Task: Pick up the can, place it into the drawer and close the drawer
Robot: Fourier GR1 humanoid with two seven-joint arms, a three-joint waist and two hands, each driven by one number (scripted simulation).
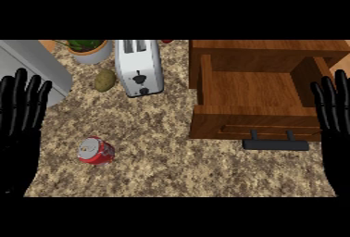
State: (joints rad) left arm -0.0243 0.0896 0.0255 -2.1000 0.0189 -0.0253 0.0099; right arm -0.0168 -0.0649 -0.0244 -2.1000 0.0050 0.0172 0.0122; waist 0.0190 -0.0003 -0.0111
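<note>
The red can [96, 152] stands on the speckled tabletop [171, 171] in the near left part of the scene, silver top up as far as I can tell, with bare surface all round it and nothing touching it. Just to its left, but apart from it, the left hand [21, 139] is held up at the edge with fingers straight and spread, holding nothing. From here I'd say the task has not begun and the first step, the pick-up, is the one in hand. The next move calls for that left hand to come across to the right and down, then curl its fingers and thumb round the can's side. The wooden drawer [253, 92] is on the right, well apart from the can, pulled open with its inside bare and its dark handle [275, 144] facing the near side, so the can will need carrying across the tabletop. The right hand [335, 139] is at the right edge beside the drawer, open too, fingers up. Farther back are a toaster [139, 67], a potato [104, 80] and a potted plant [89, 48], all out of the way.
</note>
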